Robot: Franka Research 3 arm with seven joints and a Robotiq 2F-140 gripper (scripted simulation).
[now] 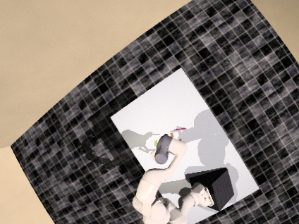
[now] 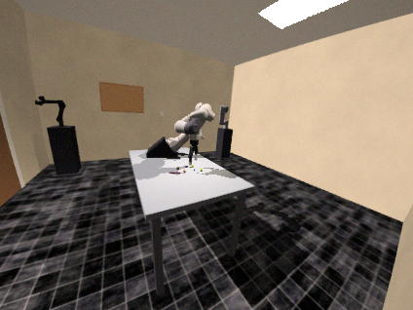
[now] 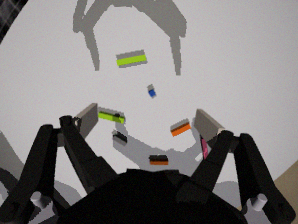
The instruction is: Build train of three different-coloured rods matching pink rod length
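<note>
Rods: loose, apart, on white rectangular table (image 1: pixel 148 106) (image 2: pixel 195 192) (image 3: pixel 150 20).
Black two-finger gripper (image 2: pixel 194 152) (image 3: pixel 147 115): fully open, holding nothing, above table.
</note>
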